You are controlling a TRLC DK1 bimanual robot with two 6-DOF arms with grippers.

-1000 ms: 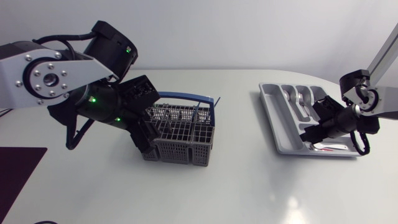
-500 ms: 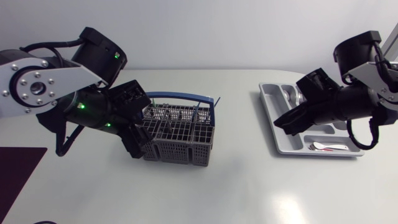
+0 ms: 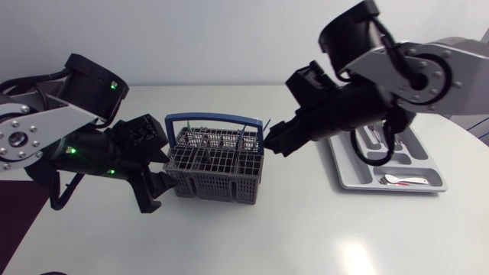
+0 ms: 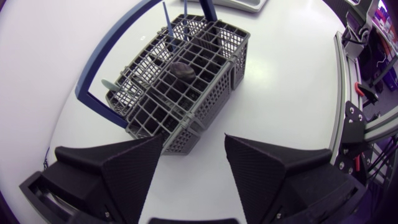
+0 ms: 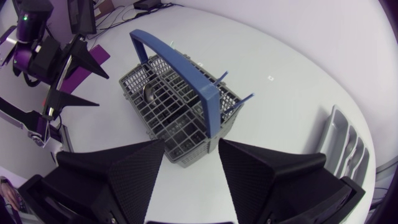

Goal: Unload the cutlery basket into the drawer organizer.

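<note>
Table (image 3: 252,237), cutlery basket (image 3: 218,164) between left end effector (image 3: 157,191) and right end effector (image 3: 275,143)

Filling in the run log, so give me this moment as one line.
left hand: open, by basket | right hand: open, by basket | basket: cutlery inside | tray: spoon in crosswise slot

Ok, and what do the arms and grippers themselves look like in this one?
The left arm and right arm have silver-grey links with round bolted discs, black joints and looping black cables. Small green lights glow on the left arm's black housings. The left gripper and right gripper are matte black, each with two broad, wedge-shaped, finely textured fingers.
</note>
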